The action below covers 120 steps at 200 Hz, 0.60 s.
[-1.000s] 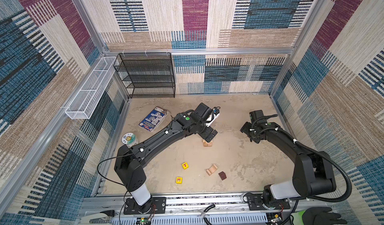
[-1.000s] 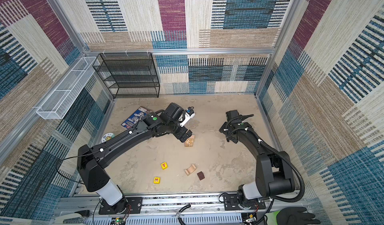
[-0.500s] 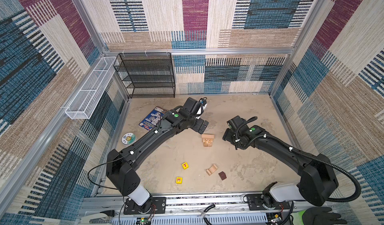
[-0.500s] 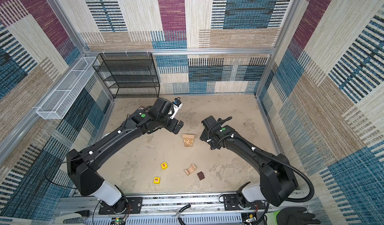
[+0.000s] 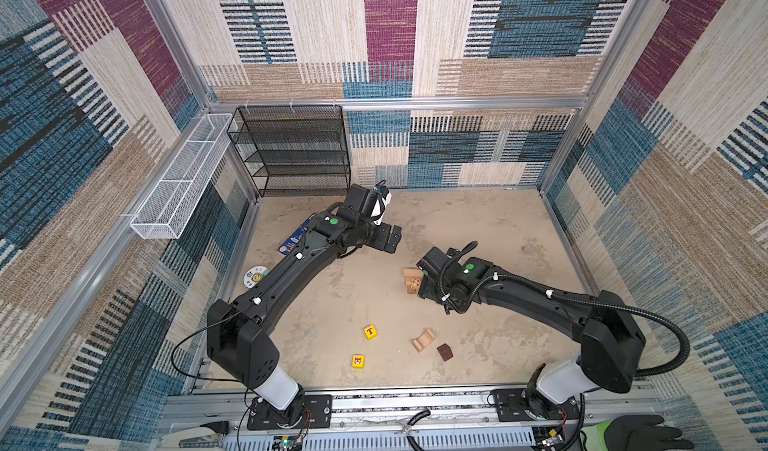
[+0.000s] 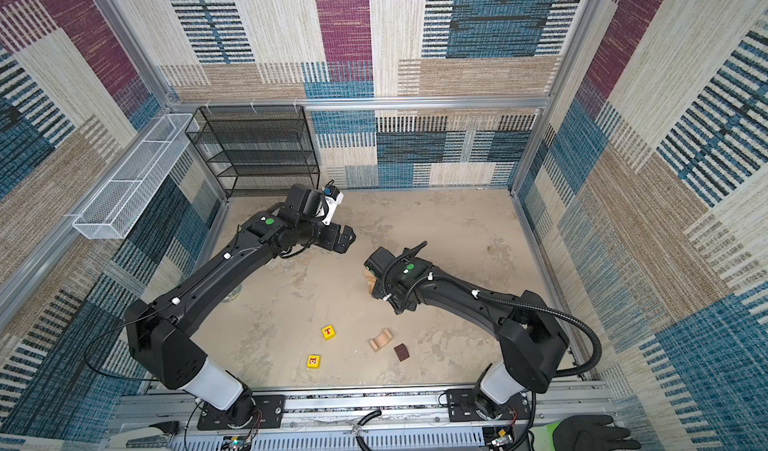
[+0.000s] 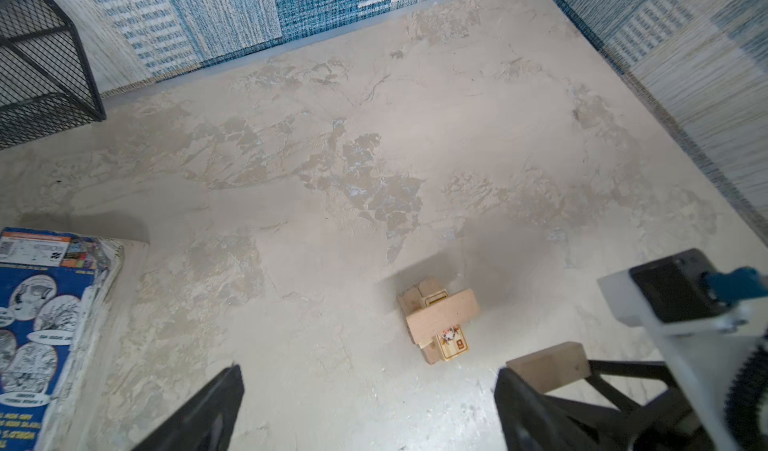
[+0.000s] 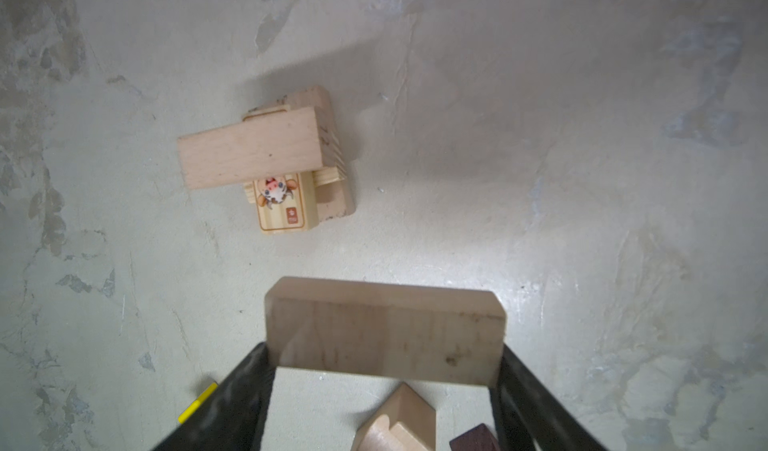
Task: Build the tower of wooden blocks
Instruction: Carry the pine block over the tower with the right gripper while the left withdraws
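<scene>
1. Right jaws: clamped on a pale wood bar (image 8: 384,332), gripped at its two short ends and held level above the counter (image 8: 582,178).
2. Left jaws: spread wide, nothing held. Both fingers (image 7: 199,411) are seen over bare counter.
3. The wood block tower (image 8: 286,153) is seen beyond the held bar and apart from it. A top bar (image 8: 249,149) is laid crosswise over a printed block (image 8: 282,203), with more pale blocks underneath.
4. In both top views the tower is placed mid-counter, just beside the right arm (image 5: 453,282), and is partly hidden by it.
5. The left arm (image 5: 332,237) is held toward the rear, well apart from the tower.
6. Loose blocks are scattered near the front edge: yellow T cube (image 5: 370,331), yellow picture cube (image 5: 358,361), arch (image 5: 424,340), dark brown cube (image 5: 444,352). The arch and dark brown cube are near each other, not touching.
7. On the left side: blue packet (image 7: 37,303) partly covered by the left arm in a top view, white disc (image 5: 255,276) by the wall, black mesh rack (image 5: 291,153) in the rear corner.
</scene>
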Each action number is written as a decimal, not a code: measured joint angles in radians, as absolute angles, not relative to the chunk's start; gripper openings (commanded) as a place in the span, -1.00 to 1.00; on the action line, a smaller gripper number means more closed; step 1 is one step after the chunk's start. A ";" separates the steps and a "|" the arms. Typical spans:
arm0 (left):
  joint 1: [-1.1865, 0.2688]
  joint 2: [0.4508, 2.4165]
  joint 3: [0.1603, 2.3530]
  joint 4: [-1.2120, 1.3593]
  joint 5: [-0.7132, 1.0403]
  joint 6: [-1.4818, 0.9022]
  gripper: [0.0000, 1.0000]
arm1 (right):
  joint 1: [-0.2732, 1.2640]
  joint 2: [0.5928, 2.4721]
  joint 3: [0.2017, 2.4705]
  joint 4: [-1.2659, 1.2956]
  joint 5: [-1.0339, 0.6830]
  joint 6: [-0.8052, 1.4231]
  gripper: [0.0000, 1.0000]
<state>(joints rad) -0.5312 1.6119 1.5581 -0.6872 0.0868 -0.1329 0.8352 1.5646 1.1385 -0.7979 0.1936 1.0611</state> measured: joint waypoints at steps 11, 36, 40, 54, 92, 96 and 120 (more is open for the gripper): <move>-0.518 1.618 1.563 -0.689 0.116 -0.149 0.98 | 0.842 1.590 1.160 -0.797 0.194 1.061 -0.24; -0.476 1.586 1.521 -0.673 0.209 -0.183 0.97 | 0.856 1.660 1.223 -0.798 0.192 1.045 -0.22; -0.463 1.571 1.497 -0.670 0.240 -0.189 0.97 | 0.857 1.673 1.235 -0.799 0.191 1.041 -0.22; -0.410 1.515 1.403 -0.659 0.292 -0.216 0.97 | 0.860 1.710 1.271 -0.801 0.192 1.022 -0.22; -0.319 1.394 1.181 -0.664 0.419 -0.251 0.97 | 0.867 1.775 1.322 -0.809 0.193 0.988 -0.20; -0.315 1.388 1.166 -0.665 0.426 -0.250 0.97 | 0.867 1.779 1.325 -0.809 0.193 0.988 -0.20; -0.301 1.369 1.106 -0.672 0.437 -0.249 0.97 | 0.867 1.812 1.353 -0.820 0.194 0.974 -0.19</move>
